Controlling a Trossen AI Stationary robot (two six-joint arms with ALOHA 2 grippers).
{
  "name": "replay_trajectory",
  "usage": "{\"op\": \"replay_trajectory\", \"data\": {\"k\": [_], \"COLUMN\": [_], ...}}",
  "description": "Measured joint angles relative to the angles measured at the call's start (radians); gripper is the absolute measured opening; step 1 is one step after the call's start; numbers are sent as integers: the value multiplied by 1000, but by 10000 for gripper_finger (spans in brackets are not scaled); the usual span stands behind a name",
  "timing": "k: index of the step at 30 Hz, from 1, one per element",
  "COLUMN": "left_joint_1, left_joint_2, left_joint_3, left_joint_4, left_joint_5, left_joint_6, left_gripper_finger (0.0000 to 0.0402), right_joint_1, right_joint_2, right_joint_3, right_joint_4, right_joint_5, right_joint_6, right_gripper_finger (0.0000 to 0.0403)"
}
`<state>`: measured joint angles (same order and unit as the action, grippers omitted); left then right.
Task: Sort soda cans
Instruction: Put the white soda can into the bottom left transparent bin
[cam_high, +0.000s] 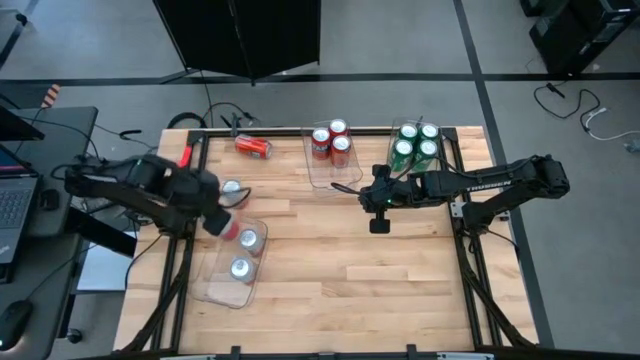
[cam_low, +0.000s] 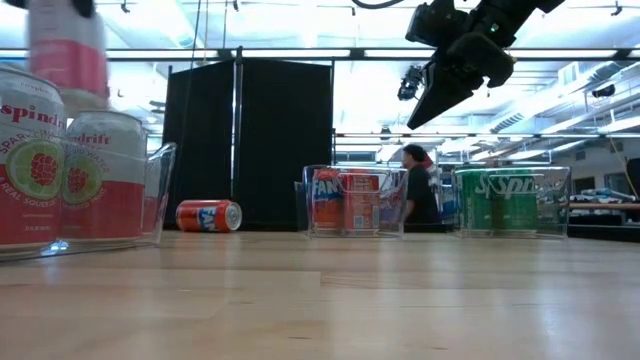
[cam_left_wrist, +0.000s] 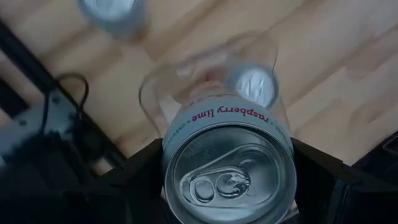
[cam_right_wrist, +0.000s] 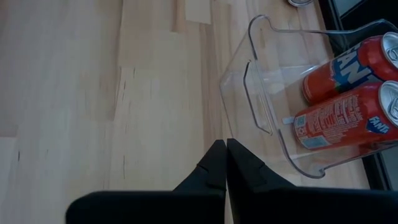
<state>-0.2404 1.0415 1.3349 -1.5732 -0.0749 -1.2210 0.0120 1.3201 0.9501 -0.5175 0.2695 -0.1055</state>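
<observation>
The left gripper (cam_high: 222, 222) grips a white can (cam_left_wrist: 227, 165) upright, long axis vertical, directly above the near-left clear bin (cam_high: 215, 290) holding two white cans, while the right gripper (cam_high: 380, 203), fingers closed and empty, hovers beside the red-can bin (cam_high: 322, 175).

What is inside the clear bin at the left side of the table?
Two silver cans stand inside the left bin. The left gripper holds a third can above it, hiding part of the bin.
</observation>
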Motion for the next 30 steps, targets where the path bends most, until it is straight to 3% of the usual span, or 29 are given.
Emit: {"op": "replay_trajectory", "data": {"k": [7,13,23,30], "left_joint_1": [-195,-323,-383,-385], "left_joint_2": [-7,40,71,71], "left_joint_3": [-86,-159,-324,-402], "left_joint_4": [6,35,277,343], "left_joint_5": [54,65,67,69], "left_joint_6": [-192,-268,-285,-303], "left_gripper_finger": [277,277,277,277], "right_joint_1": [0,0,0,0], "right_joint_2": [0,0,0,0], "right_joint_3": [0,0,0,0], "right_joint_4": [0,8,8,8], "right_joint_5": [0,0,0,0], "right_joint_6": [1,1,1,1], "right_gripper_finger": [0,0,0,0]}}
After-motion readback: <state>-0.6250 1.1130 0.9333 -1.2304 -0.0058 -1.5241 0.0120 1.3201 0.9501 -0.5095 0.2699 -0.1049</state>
